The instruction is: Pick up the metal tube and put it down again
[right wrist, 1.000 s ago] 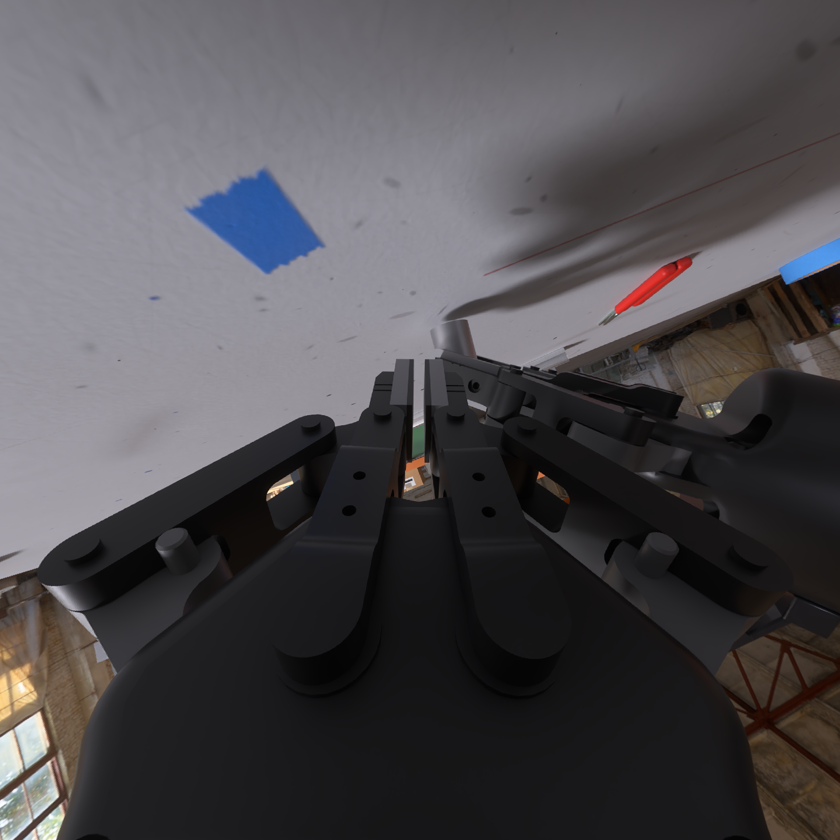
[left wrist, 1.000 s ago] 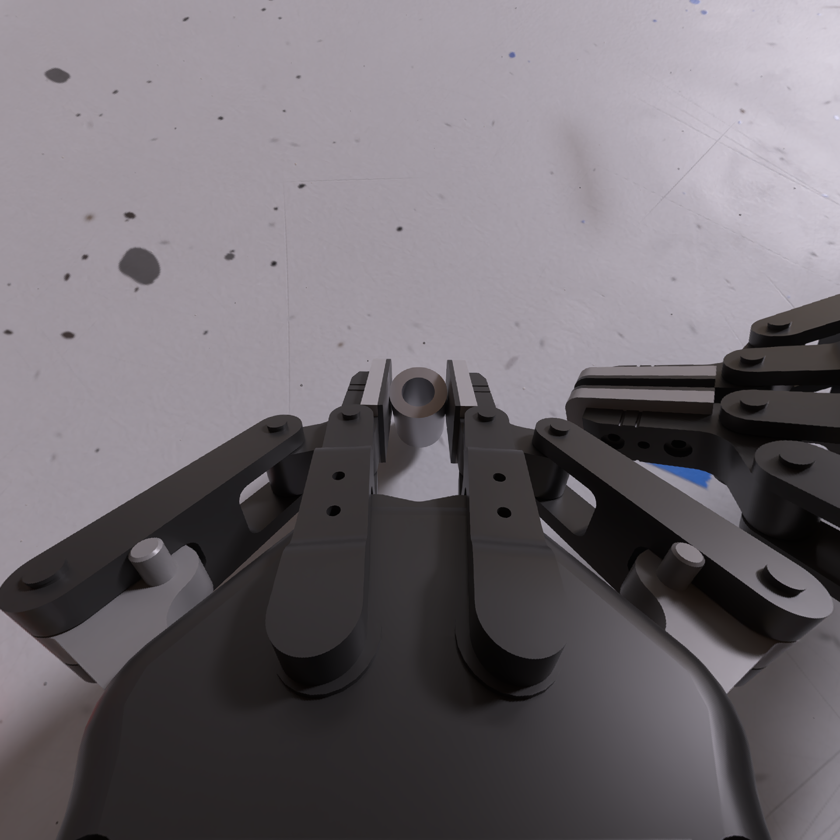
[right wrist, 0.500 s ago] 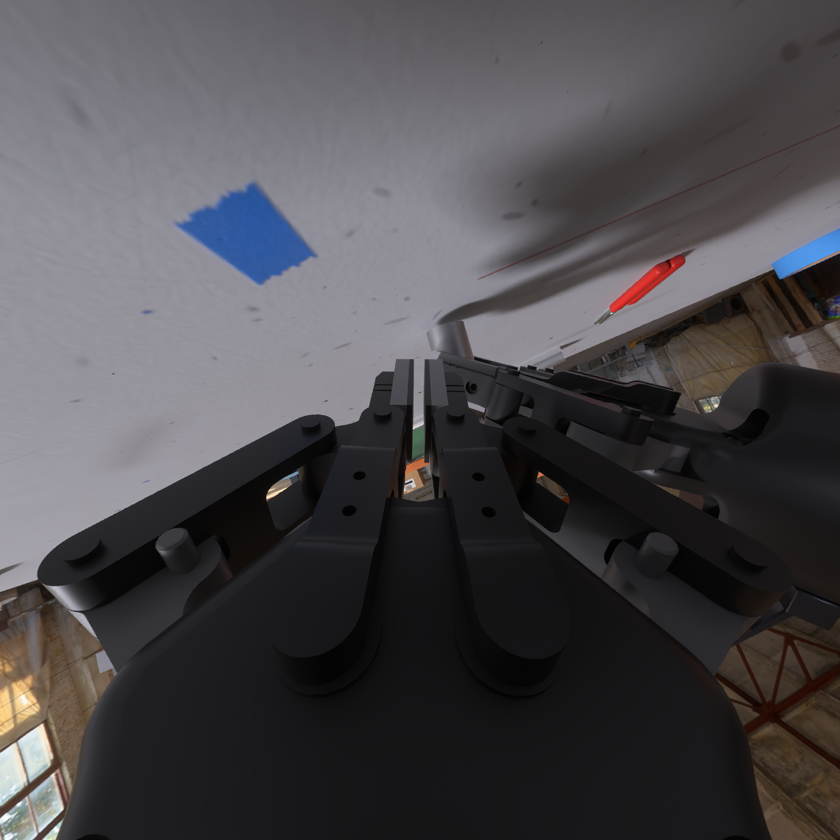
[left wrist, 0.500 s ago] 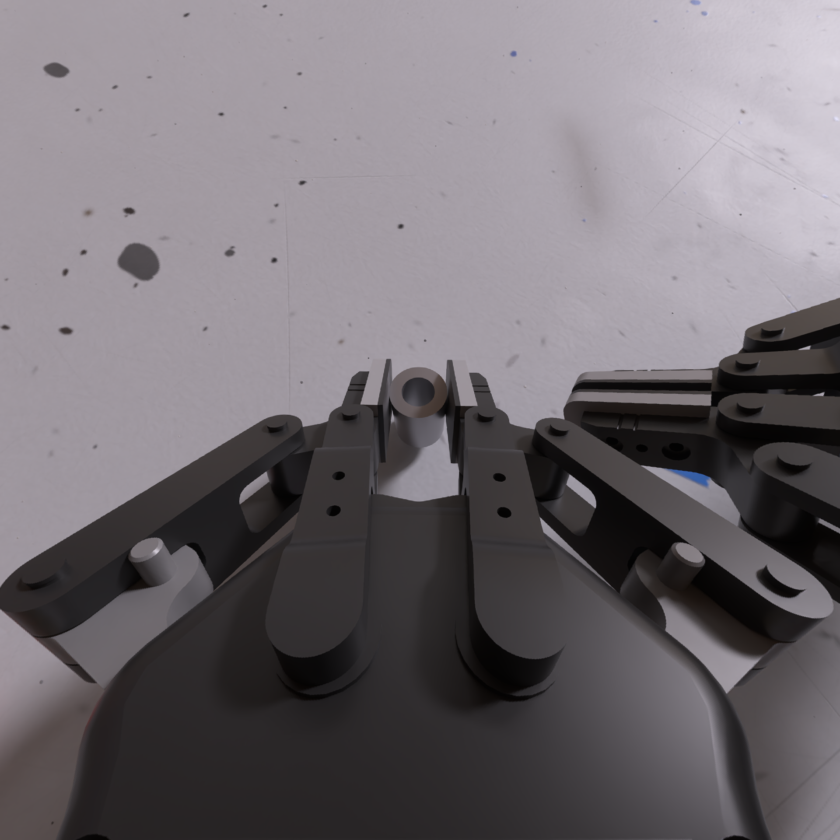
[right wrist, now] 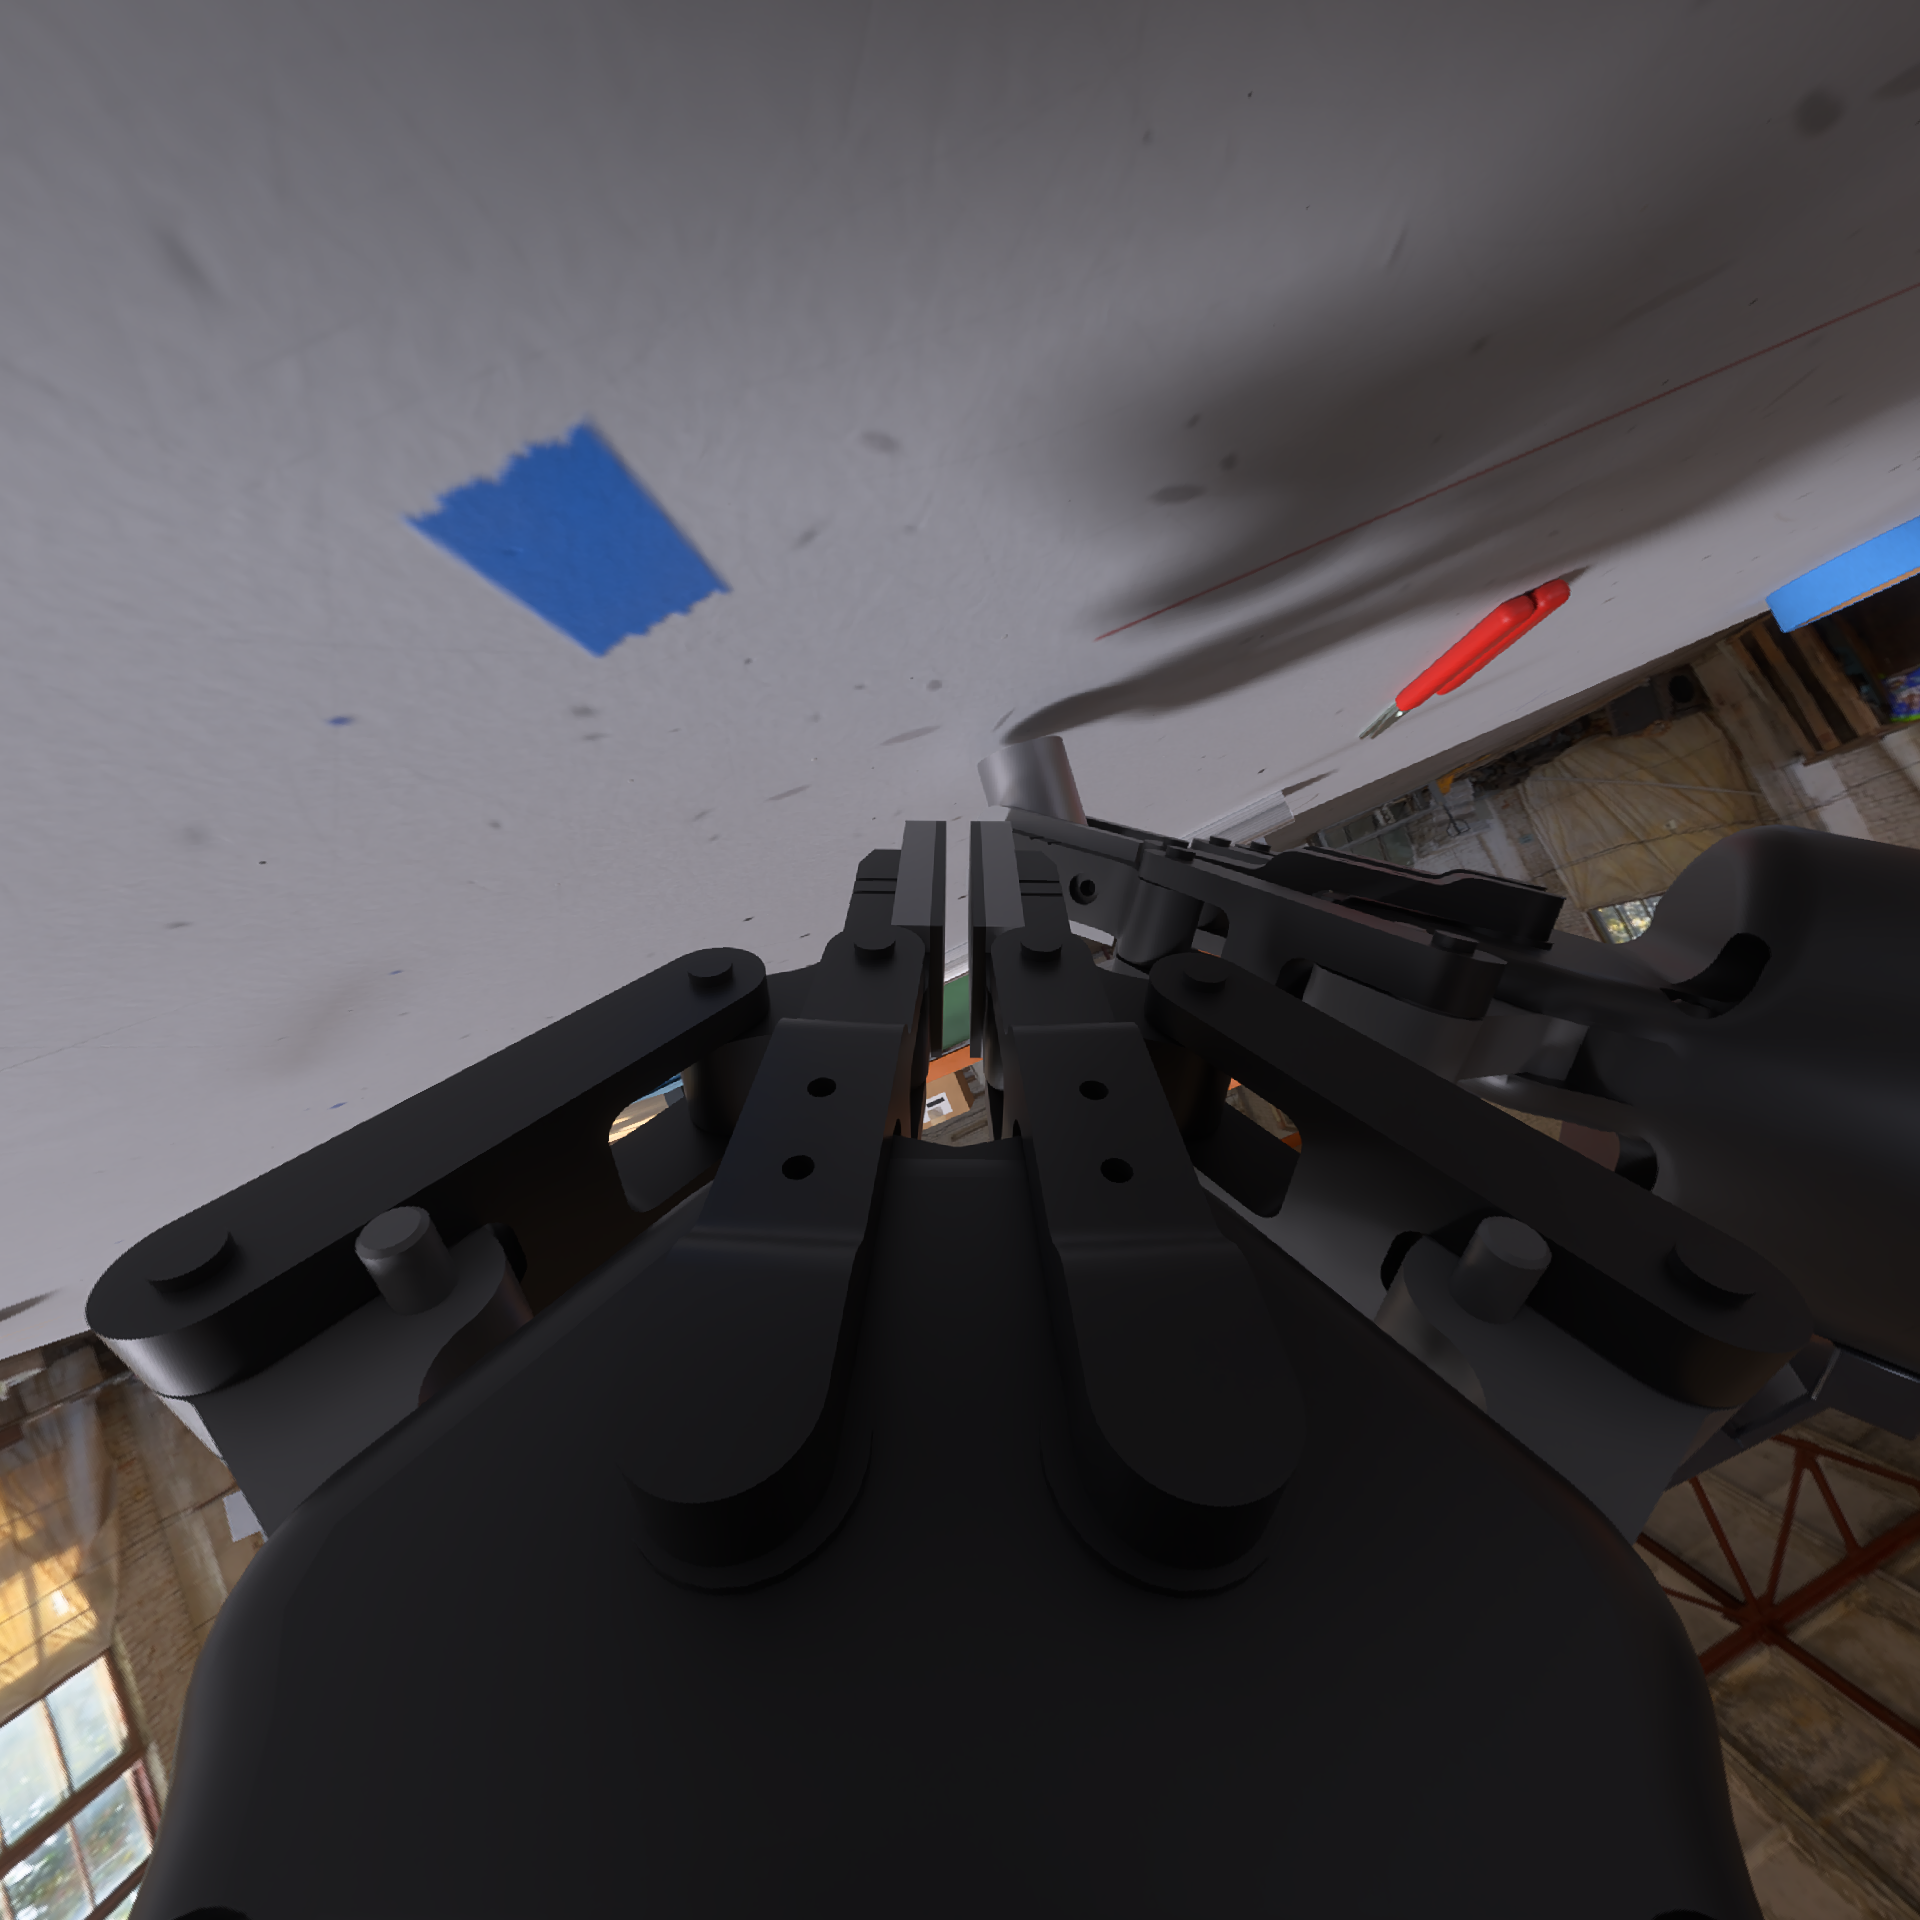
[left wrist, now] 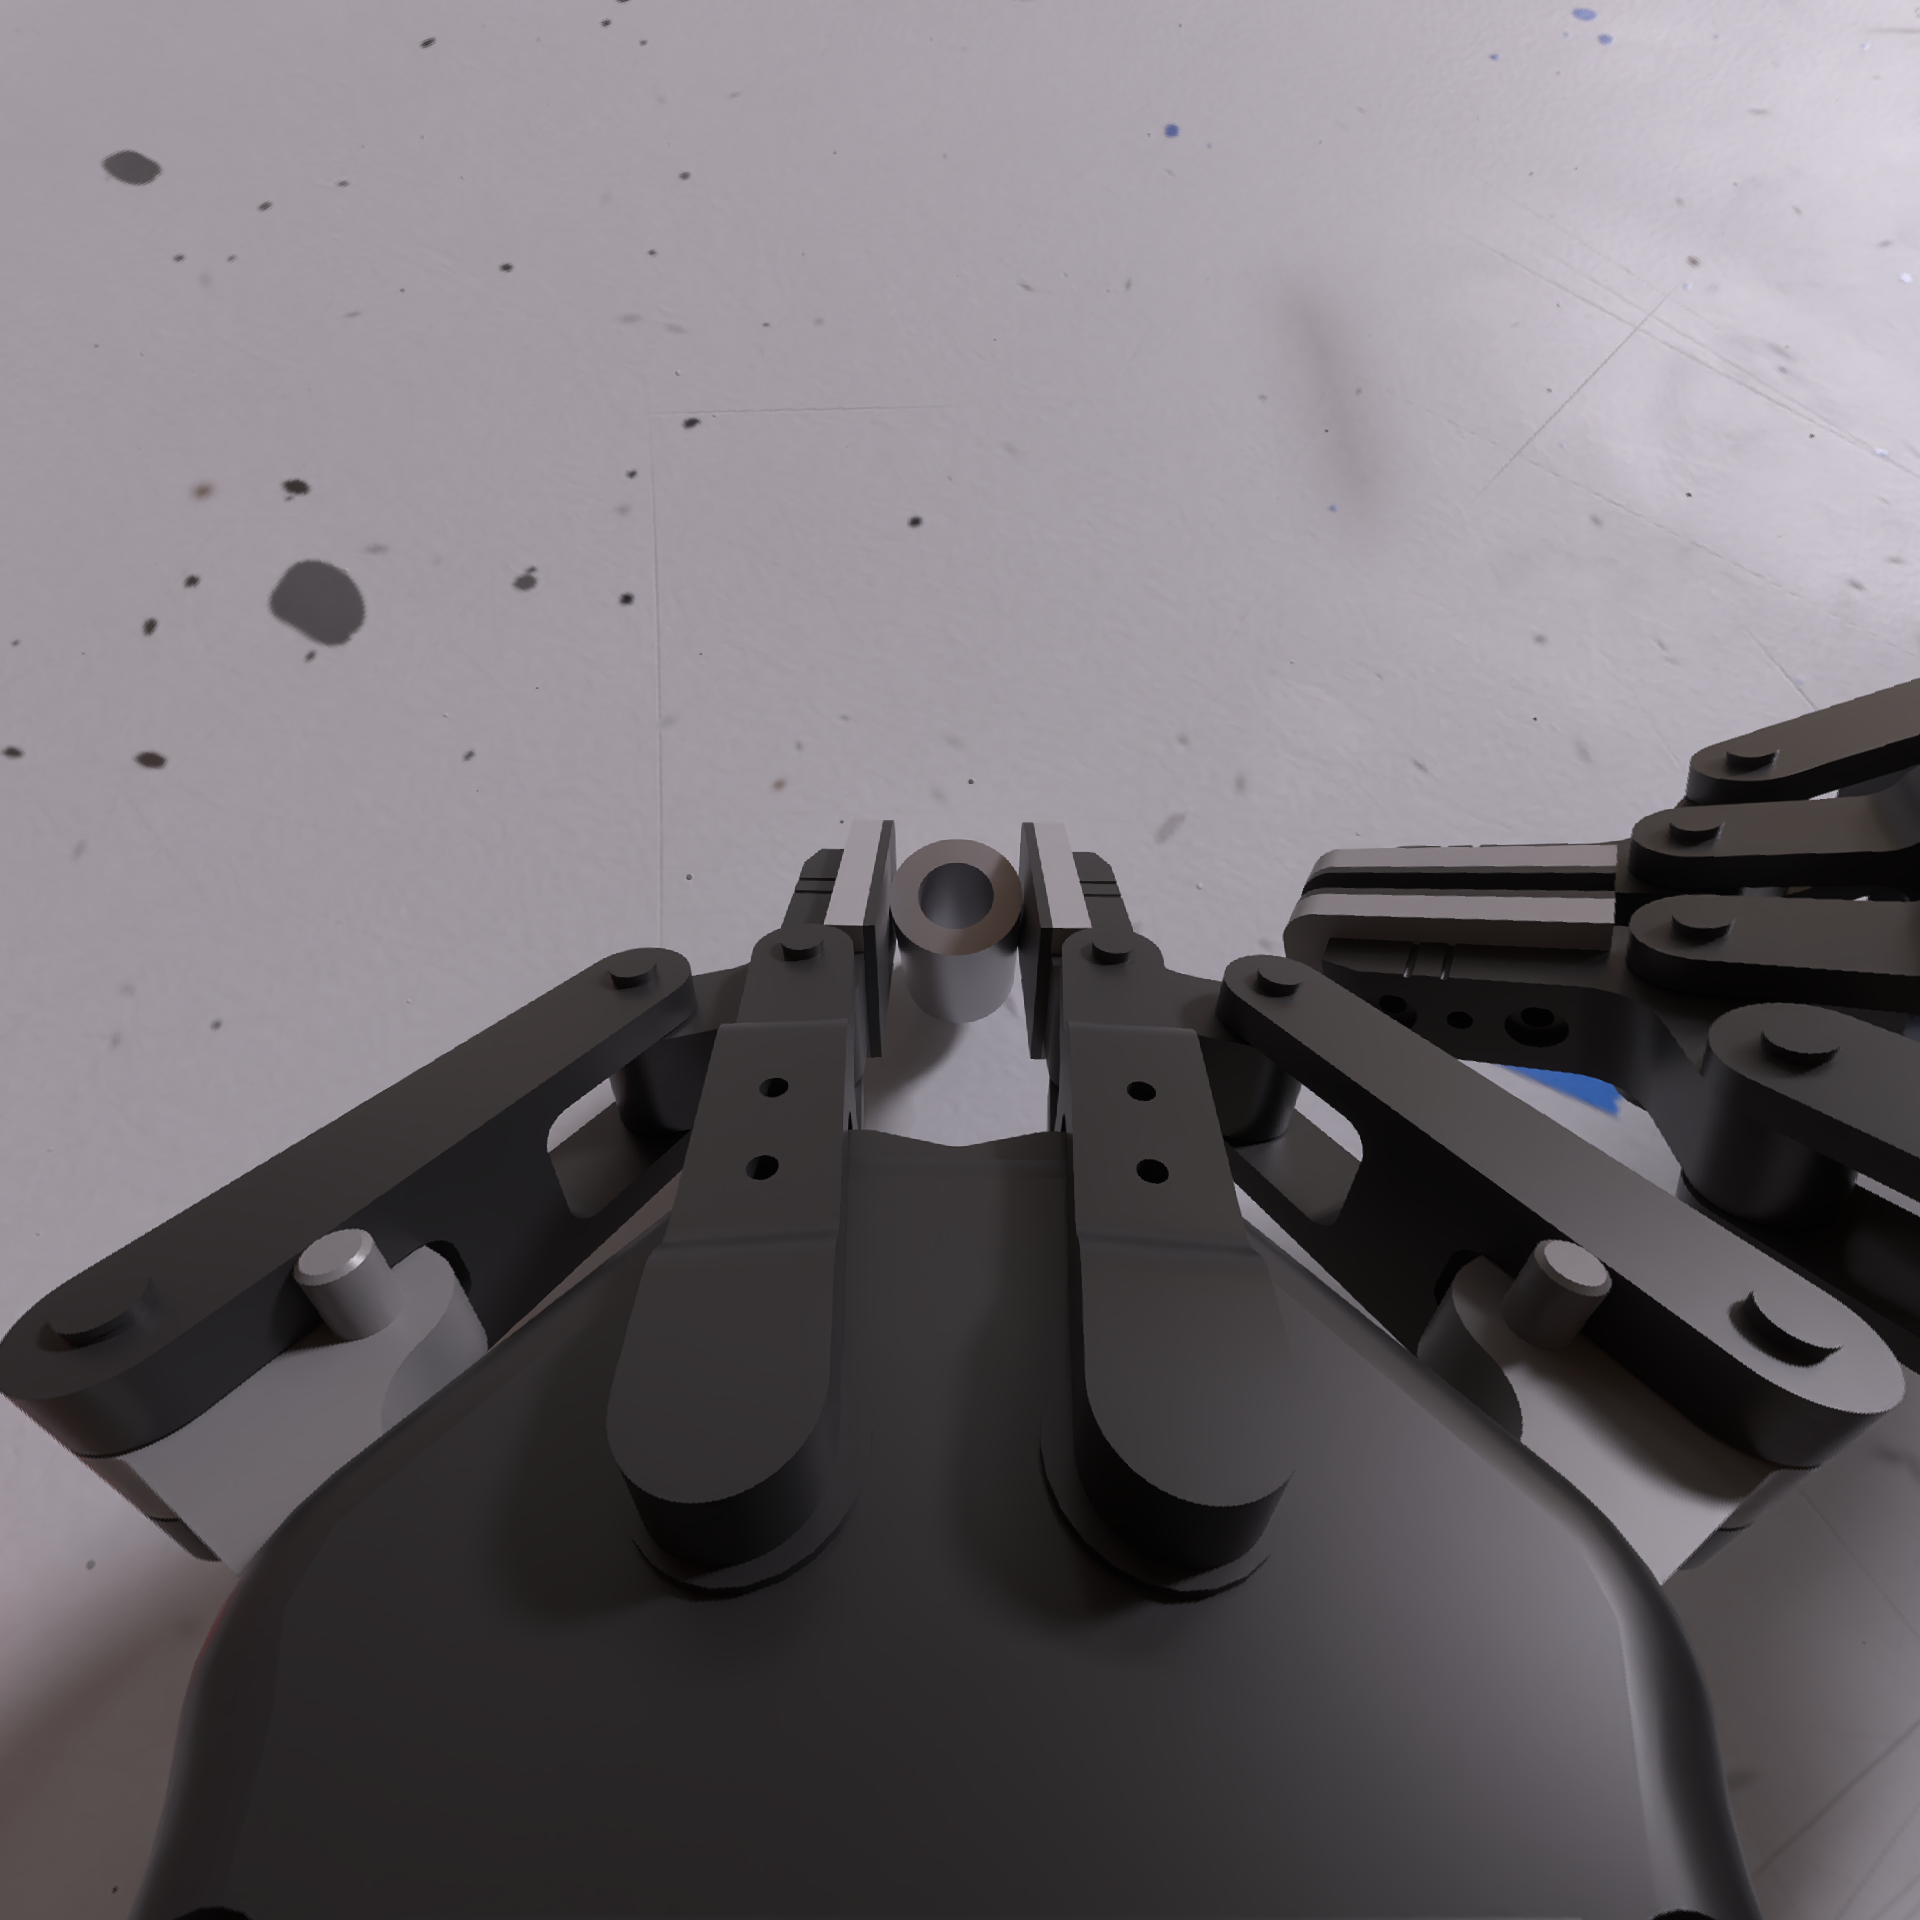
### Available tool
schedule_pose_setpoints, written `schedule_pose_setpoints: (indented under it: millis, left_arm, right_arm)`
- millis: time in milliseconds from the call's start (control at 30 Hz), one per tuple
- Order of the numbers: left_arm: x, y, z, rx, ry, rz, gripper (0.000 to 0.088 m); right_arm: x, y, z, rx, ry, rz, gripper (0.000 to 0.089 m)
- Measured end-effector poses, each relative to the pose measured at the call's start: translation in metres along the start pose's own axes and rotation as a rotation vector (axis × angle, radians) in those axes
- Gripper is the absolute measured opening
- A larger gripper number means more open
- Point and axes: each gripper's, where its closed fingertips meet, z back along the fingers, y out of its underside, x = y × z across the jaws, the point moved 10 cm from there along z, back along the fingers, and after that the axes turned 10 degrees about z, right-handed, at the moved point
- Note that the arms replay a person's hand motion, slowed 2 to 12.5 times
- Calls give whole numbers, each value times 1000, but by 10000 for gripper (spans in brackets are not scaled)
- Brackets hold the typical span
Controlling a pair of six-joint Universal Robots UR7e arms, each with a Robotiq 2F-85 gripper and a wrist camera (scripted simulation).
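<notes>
1. Grip: left gripper (left wrist: 957, 914) is clamped on the short grey metal tube (left wrist: 957, 935), one pad pressed to each side of the tube wall.
2. Tube stands upright between the pads, open bore facing the left wrist camera; from the right wrist view its lower end (right wrist: 1029, 774) pokes out past the left gripper's fingers.
3. Whether the tube's far end touches the speckled white tabletop (left wrist: 935, 312) cannot be told.
4. Right gripper (right wrist: 957, 873) has its pads drawn nearly together, a thin slit between them, nothing held.
5. Right gripper lies just beside the left one, its fingers (left wrist: 1455, 883) level and pointing toward the tube.
6. Blue tape patch (right wrist: 571, 540) lies on the tabletop, well apart from the tube.
7. Red-handled tool (right wrist: 1475, 655) lies near the table's far edge.
</notes>
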Motion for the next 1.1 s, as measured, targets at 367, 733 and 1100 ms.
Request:
schedule_pose_setpoints:
  millis: [367, 733, 1100]
  left_arm:
    - [1, 0, 0, 0, 4, 4, 213]
    - [3, -2, -1, 6, 10, 10, 213]
    - [4, -2, -1, 12, 15, 16, 213]
  right_arm:
    - [-1, 1, 1, -3, -1, -9, 42]
    - [-1, 5, 3, -15, -15, -32, 42]
    - [-1, 9, 8, -36, -6, -57, 36]
